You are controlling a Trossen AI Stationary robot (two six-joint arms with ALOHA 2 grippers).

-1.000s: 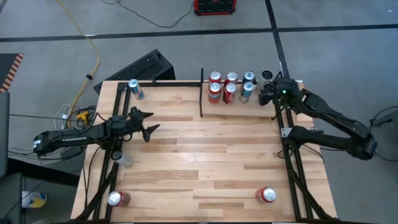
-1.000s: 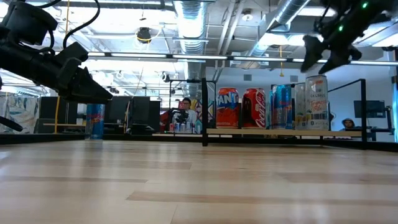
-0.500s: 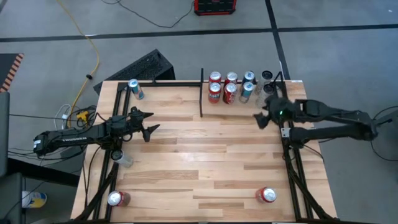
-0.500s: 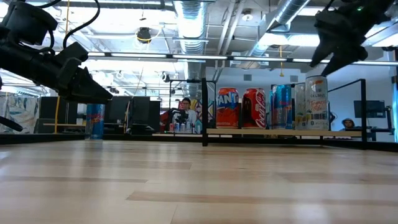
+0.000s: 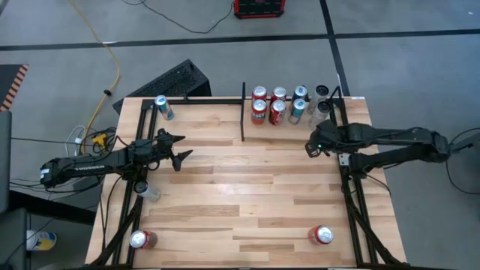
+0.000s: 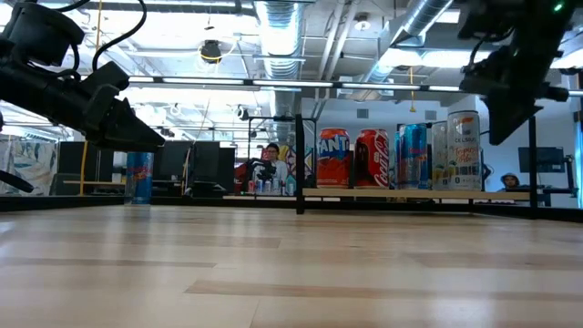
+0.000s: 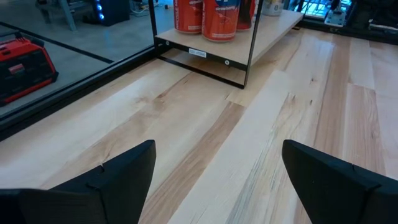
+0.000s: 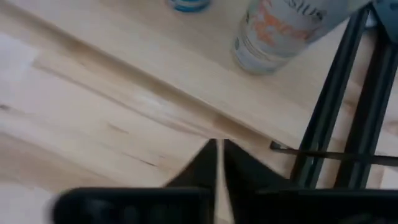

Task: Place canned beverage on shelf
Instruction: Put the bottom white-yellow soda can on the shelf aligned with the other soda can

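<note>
While empty, right hand (image 5: 310, 147) hangs closed beside the shelf (image 5: 289, 129).

Light wooden table (image 5: 247, 187) with black tube frame, thin black divider bar (image 5: 243, 112) at its far edge, red and blue cans (image 5: 279, 105) just right of the bar, lone blue can (image 5: 162, 107) well left of it, two dark arms either side.

cut off: pale can (image 8: 292, 31) on shelf (image 8: 186, 81), top out of frame | blue can (image 8: 188, 5) beside it: only base | pale can's label: partly readable
</note>
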